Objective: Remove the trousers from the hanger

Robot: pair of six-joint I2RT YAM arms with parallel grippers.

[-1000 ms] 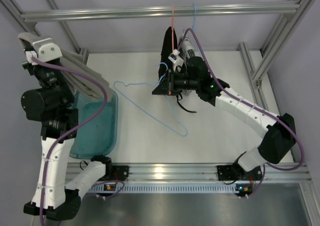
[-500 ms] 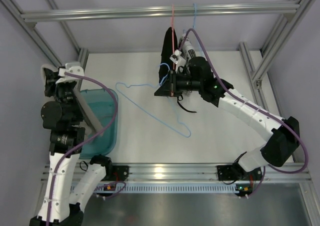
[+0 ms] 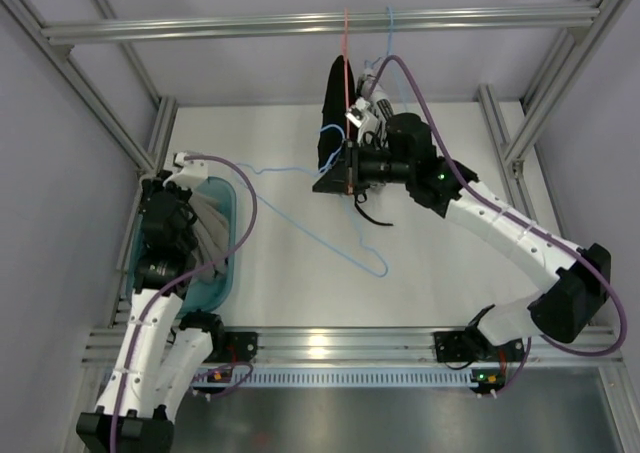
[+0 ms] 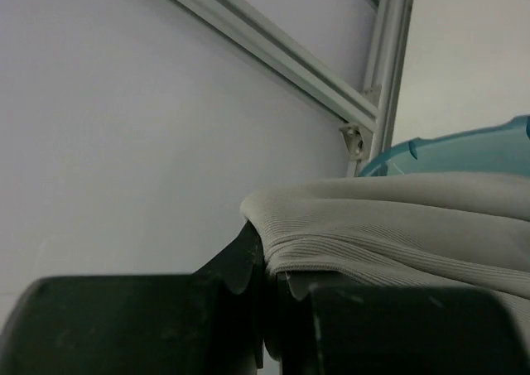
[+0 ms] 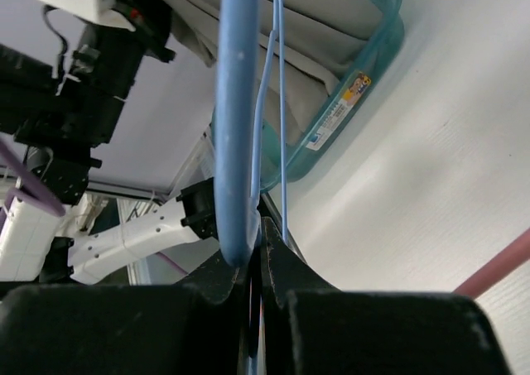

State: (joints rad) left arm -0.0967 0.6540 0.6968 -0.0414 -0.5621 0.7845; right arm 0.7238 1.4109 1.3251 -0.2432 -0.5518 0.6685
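The trousers (image 3: 208,228) are light grey-beige cloth, bunched inside the teal bin (image 3: 231,235) at the left. My left gripper (image 4: 263,263) is shut on a ribbed fold of the trousers (image 4: 397,218), right over the bin rim (image 4: 464,147). The hanger (image 3: 322,229) is thin light blue wire, bare of cloth, slanting across the middle of the white table. My right gripper (image 3: 337,169) holds it up at one end. In the right wrist view my right gripper (image 5: 257,226) is shut on the hanger (image 5: 236,102), with the bin (image 5: 364,60) and the trousers (image 5: 308,29) beyond.
A black garment (image 3: 330,108) hangs on a red-orange hanger (image 3: 346,43) from the top rail, right behind my right gripper. Another blue hook (image 3: 390,23) hangs beside it. Aluminium frame posts (image 3: 520,133) stand around the table.
My left arm has come down from high at the left and lowered the trousers into the teal bin. The right arm and the hanger have shifted slightly to the right.
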